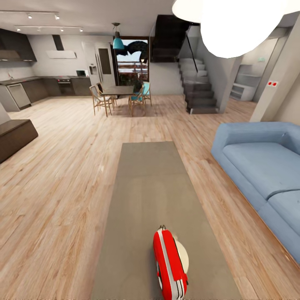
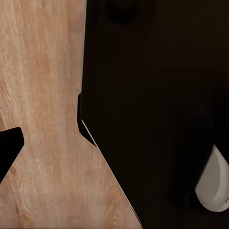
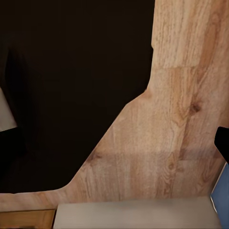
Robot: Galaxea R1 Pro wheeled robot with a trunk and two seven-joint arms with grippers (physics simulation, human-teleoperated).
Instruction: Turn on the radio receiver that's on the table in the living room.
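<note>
**One red radio at the near end of the long desk**

One small glossy red rounded radio receiver (image 1: 168, 266) with white trim stripes stands on edge at the near end of the long, low, matte grey-taupe rectangular desk (image 1: 146, 191), seen nearly end-on from the head view, its thin handle at the top. Touching or just behind its right side lies a pale round disc (image 1: 182, 256), partly hidden by the radio. The rest of the desk top stretches away bare toward the far room.

Light wood plank flooring (image 1: 62, 166) surrounds the desk. A blue sectional sofa (image 1: 262, 171) sits to the right, apart from the desk. Farther back stand a dark dining table (image 1: 118, 90) with wooden chairs, a kitchen run along the left wall, and a dark staircase (image 1: 200, 91). A large white dome lamp (image 1: 233, 25) hangs at the upper right.

Both wrist views look down on plank floor beside dark, shadowed robot bodywork; a black tip (image 2: 9, 148) shows at the edge of the left wrist view and another (image 3: 223, 143) in the right. Whether either end effector is wide or narrow I cannot tell.
</note>
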